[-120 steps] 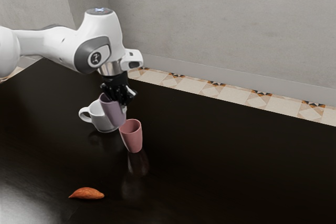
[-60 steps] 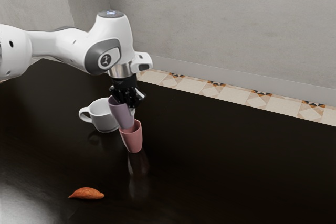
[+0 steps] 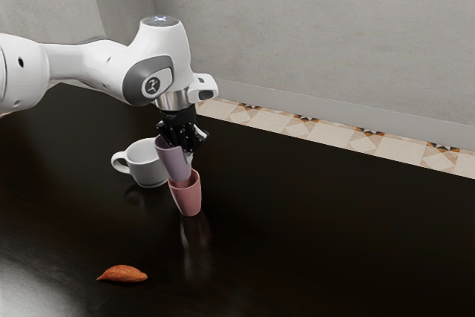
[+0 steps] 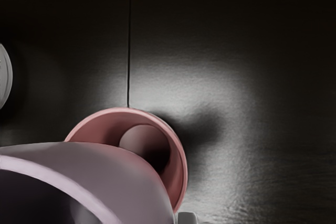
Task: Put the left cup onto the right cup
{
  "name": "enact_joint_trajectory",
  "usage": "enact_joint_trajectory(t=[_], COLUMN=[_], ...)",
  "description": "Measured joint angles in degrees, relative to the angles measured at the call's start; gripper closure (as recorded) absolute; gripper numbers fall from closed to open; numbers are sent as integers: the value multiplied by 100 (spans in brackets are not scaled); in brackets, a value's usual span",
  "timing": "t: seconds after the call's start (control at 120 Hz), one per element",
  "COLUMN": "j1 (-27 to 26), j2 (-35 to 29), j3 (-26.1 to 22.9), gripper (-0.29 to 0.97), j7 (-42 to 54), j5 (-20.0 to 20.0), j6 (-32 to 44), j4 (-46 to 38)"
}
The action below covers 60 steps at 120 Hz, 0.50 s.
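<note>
tool (image 3: pixel 180 136) of mine was pinched onto the upper rim of the lilac cup (image 3: pixel 172 159), fingers closed on it from two sides, so the cup hung below my hand. its base sat just inside the mouth of the pink cup (image 3: pixel 188 197), which stood mouth up on the surface (image 3: pixel 334 228), right under the tool and slightly toward the exterior view's right. the lilac cup's long axis leaned: mouth up and toward the exterior view's left, base down and toward its right. the pink cup's axis ran close to upright. from my wrist camera the lilac cup's wall (image 4: pixel 89 182) overlapped the near side of the pink rim (image 4: pixel 180 163), with the far side of the pink hollow open. i judged the coming move turned on that mismatch: bring the two axes into line, then sink and let go. the white mug (image 3: pixel 141 162) stood just beside both cups on the exterior view's left, handle turned away from them. an orange scrap (image 3: pixel 122 275) lay well apart, nearer the camera.
</note>
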Motion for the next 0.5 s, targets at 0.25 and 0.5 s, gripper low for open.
enact_joint_trajectory(t=[0.25, 0.5], j1=[-1, -1], j2=[113, 359], j3=[0, 0], gripper=[78, 78], j7=[-47, -76], j5=[14, 84], j6=[-5, 34], j4=[55, 202])
